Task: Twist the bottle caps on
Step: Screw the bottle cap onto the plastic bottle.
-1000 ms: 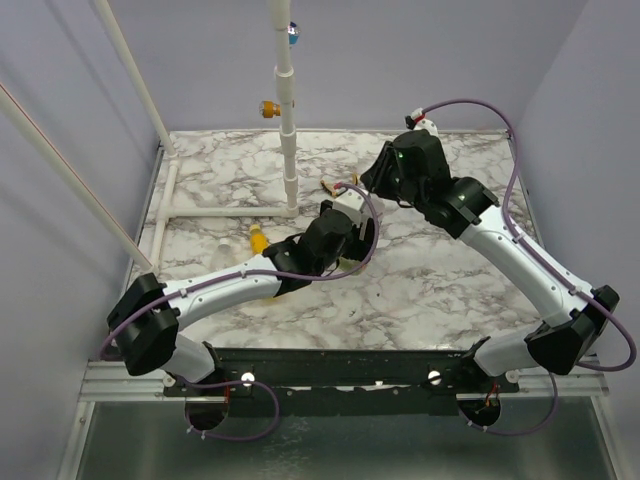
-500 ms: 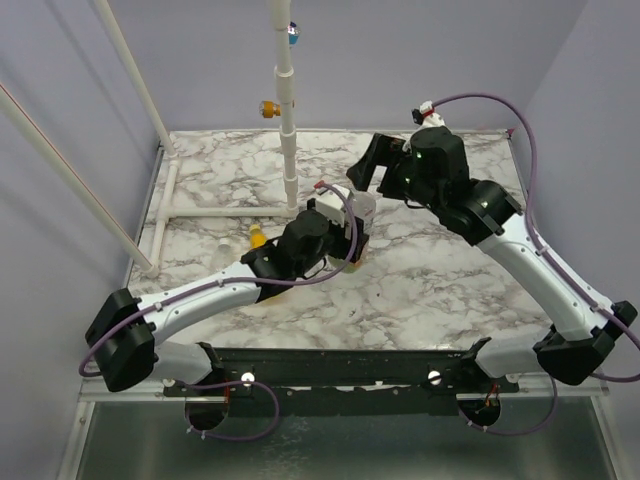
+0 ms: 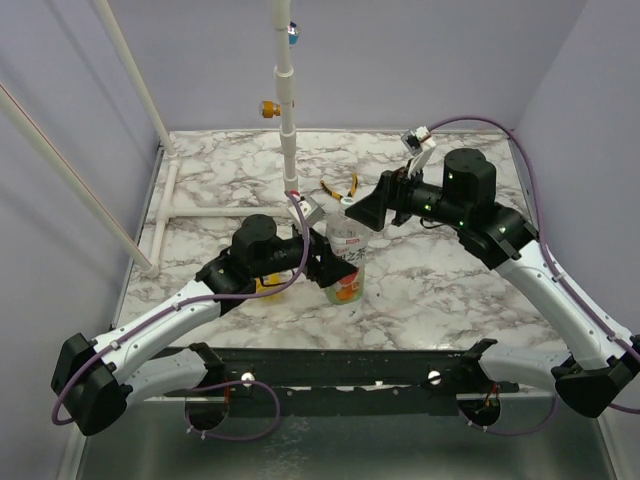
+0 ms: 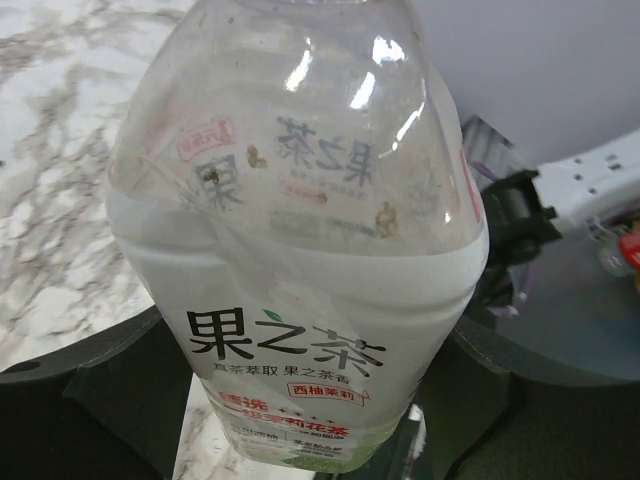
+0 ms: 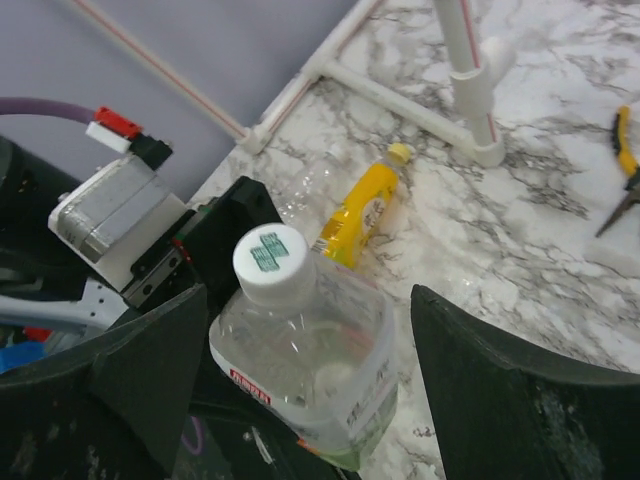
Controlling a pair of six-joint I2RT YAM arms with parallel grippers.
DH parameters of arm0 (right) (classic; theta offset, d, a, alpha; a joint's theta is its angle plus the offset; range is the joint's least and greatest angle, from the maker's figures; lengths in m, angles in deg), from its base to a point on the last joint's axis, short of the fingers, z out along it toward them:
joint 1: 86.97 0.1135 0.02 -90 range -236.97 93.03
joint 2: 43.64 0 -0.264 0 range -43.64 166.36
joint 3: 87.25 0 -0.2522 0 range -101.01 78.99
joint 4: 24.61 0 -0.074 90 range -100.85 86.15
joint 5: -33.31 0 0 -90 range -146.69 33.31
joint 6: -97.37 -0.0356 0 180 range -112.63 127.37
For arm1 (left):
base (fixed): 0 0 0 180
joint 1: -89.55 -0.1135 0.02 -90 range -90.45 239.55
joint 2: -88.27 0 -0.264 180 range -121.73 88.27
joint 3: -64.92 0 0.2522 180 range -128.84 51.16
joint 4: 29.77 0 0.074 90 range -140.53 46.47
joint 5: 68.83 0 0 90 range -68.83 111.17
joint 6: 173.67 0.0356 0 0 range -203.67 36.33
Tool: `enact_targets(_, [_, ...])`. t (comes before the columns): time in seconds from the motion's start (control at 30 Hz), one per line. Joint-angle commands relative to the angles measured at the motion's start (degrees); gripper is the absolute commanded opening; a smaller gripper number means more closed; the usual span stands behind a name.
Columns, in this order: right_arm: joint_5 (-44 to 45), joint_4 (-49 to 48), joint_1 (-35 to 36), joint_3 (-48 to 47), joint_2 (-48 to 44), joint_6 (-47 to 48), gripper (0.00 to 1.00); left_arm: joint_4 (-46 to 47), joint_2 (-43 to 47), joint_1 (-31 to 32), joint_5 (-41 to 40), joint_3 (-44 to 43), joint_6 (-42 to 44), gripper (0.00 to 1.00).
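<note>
Whitish round screw cap: on the clear green-labelled plastic bottle, upright near the marble table front.
Left gripper: clamped around the bottle's body.
Right gripper: just let go, jaws wide, flanking the cap.
Meaning: this cap is probably still to be tightened.

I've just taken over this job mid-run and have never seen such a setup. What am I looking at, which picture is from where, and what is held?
These are two robot arms bolted at the near edge of a marble-patterned table, each ending in a two-finger gripper. The wide picture comes from a fixed camera above and behind them; the other two come from a camera on each wrist. The left gripper is closed on the clear bottle, holding it upright; the left wrist view shows its label close up. A whitish cap sits on its neck. The right gripper is open, close to the bottle's top, holding nothing. On the table lie a yellow bottle with a yellow cap on it and yellow-handled pliers. A white pipe frame stands at the back.
</note>
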Motion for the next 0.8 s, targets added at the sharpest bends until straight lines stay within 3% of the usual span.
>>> enact_targets(0.0, [-13.7, -8.1, -0.4, 1.9, -0.9, 1.8, 0.83, 3.7, 0.9, -0.4, 15.0, 0.6, -3.3, 0.0])
enact_targets(0.3, [-18.7, -12.4, -0.5, 2.6, 0.5, -0.8, 0.61, 5.6, 1.6, -0.4, 17.7, 0.4, -4.4, 0.0])
enact_targets(0.77, [-21.3, -12.9, -0.5, 3.0, -0.4, -2.8, 0.56, 5.8, -0.2, -2.7, 16.0, 0.5, -4.3, 0.0])
